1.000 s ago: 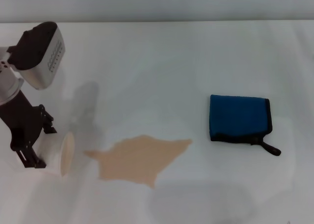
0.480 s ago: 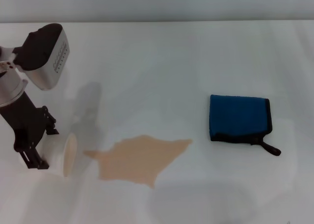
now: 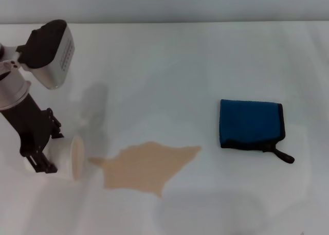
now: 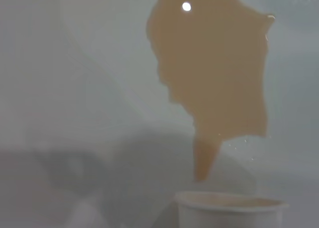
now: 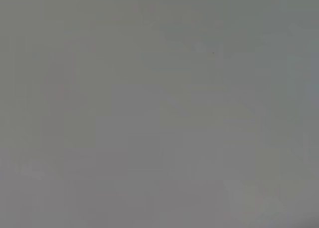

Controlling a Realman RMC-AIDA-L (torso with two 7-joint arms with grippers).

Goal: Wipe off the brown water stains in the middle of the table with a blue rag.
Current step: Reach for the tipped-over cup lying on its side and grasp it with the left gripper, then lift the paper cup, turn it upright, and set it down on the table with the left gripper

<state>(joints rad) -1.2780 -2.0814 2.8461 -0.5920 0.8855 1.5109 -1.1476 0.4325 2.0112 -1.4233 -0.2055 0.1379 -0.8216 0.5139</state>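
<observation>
On my head camera I see the left tool (image 3: 43, 160) low at the left edge of the white counter (image 3: 169, 65). It is clenched on a white paper cup (image 3: 69, 158), which lies tipped on its side with the mouth turned toward the middle of the counter. The black fingers (image 3: 36, 152) sit around the back part of the cup, and the grey wrist housing rises above them.

Just beside the cup mouth begins the brown water stains (image 3: 146, 165), one flat tan puddle with pointed edges. Its narrow tip reaches almost to the cup rim; I think they do not touch, but the gap is hard to judge from here. The puddle spreads to the right and ends in a point about the middle of the counter.

The blue rag (image 3: 251, 124) lies flat on the right part of the counter, well apart from the puddle. It is folded, with dark edging and a short black loop tab at its near right corner. Nothing touches it.

The left wrist camera shows the same puddle (image 4: 214, 78) from above the cup (image 4: 229, 210), with the narrow tip pointing at the cup rim.

The right tool does not appear in any view; the right wrist camera gives only a plain grey field.
</observation>
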